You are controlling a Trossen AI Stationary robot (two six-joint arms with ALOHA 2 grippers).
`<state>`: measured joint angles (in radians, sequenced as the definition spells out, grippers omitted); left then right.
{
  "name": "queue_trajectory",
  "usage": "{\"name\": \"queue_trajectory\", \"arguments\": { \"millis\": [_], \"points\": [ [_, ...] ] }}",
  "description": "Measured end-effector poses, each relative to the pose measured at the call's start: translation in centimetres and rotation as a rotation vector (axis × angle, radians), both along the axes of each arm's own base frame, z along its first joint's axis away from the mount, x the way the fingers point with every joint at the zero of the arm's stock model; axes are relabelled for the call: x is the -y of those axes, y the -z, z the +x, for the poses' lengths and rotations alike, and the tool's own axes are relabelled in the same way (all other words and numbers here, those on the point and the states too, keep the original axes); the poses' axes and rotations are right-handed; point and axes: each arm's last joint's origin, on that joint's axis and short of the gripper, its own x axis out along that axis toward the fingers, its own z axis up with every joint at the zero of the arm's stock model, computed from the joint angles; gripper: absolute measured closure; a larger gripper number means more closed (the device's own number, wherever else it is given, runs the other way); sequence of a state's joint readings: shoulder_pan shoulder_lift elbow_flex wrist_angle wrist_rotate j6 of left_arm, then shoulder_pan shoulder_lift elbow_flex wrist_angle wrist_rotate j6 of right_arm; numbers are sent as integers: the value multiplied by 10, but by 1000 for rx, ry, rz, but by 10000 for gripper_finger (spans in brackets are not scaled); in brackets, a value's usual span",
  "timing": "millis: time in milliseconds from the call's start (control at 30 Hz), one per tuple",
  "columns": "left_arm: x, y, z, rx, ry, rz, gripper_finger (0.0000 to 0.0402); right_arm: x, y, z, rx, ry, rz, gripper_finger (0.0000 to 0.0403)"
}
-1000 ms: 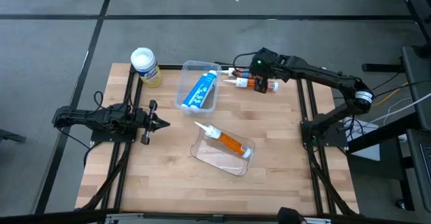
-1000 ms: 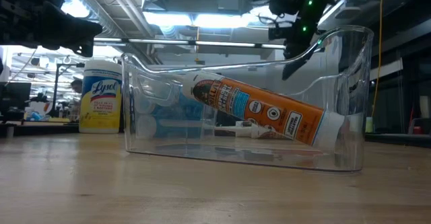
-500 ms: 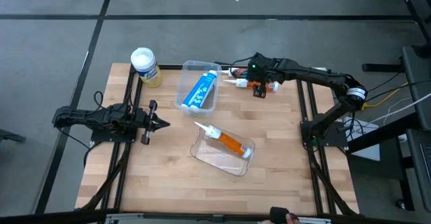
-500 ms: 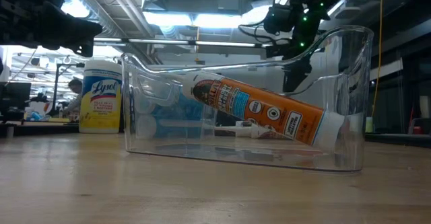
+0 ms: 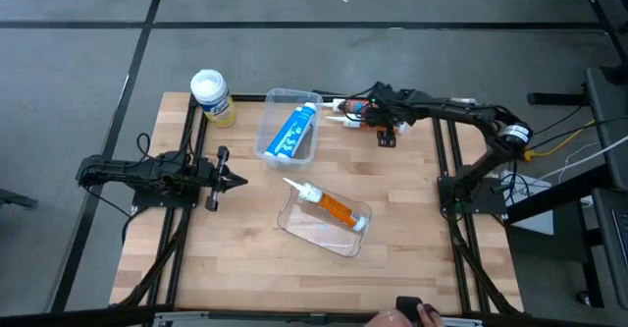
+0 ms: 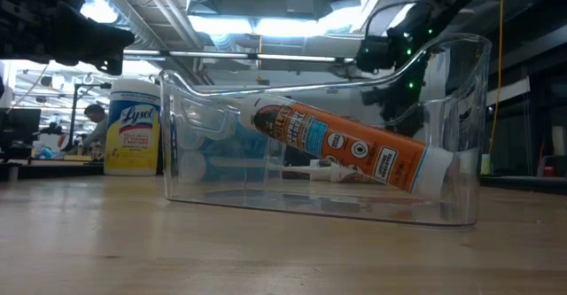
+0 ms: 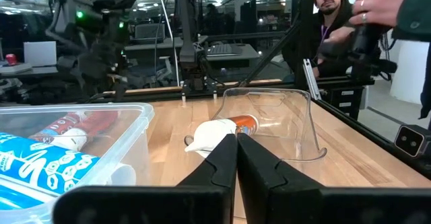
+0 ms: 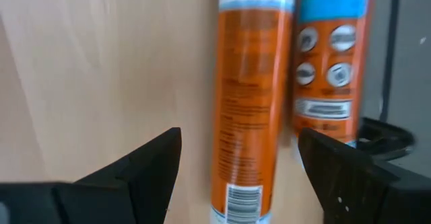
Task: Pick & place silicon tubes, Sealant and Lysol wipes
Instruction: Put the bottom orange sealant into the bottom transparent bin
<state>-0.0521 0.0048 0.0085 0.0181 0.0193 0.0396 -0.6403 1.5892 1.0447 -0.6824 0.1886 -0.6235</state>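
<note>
Progress stood partial: 2 blue tubes (image 5: 292, 132) and 1 orange tube (image 5: 334, 208) lay binned, Lysol wipes (image 5: 210, 96) unmoved at the far-left corner; right gripper (image 5: 385, 129) spread over 2 tubes (image 8: 252, 109), left gripper (image 5: 232, 179) pressed together.

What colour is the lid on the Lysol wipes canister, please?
White, on the Lysol wipes; clearest in the high view.

The Lysol wipes (image 5: 210, 95) are showing yellow under a white lid, one tube (image 5: 293, 132) is showing blue, another (image 5: 337, 209) orange with white ends, all lying against the pale wood-grain counter (image 5: 245, 239)
</note>
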Motion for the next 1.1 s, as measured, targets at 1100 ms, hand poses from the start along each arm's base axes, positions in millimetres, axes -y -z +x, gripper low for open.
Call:
{"name": "queue_trajectory", "arguments": {
  "millis": [1100],
  "points": [
    [0,0,0,0,0,0,392,33,68,10,42,85,221,144]
  ]
}}
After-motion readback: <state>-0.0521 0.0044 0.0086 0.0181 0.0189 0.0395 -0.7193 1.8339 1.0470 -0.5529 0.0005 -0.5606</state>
